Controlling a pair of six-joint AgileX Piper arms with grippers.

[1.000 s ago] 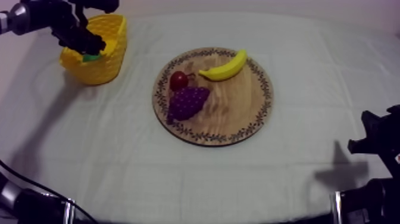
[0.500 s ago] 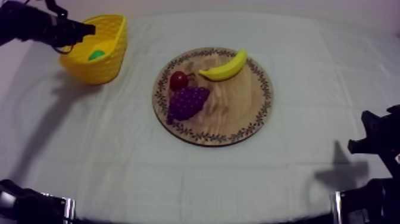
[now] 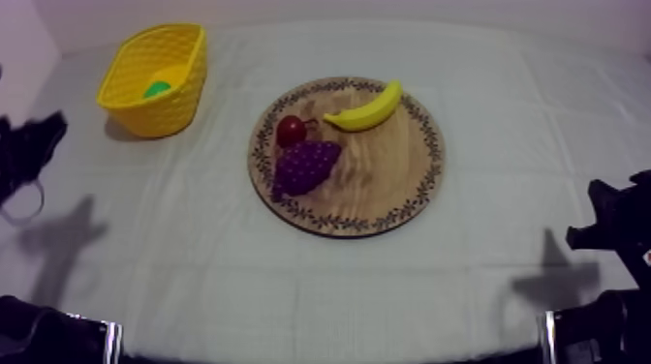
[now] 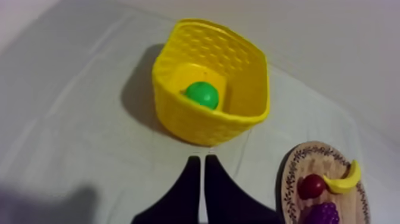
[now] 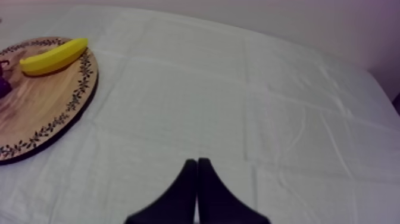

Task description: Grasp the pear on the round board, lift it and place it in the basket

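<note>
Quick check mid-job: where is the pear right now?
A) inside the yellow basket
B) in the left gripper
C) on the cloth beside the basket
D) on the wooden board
A: the pear lies inside the yellow basket, while the left gripper is shut on nothing, apart from it.

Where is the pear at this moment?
In the top view the pear lies inside the yellow basket at the far left, left of the wooden board.
</note>
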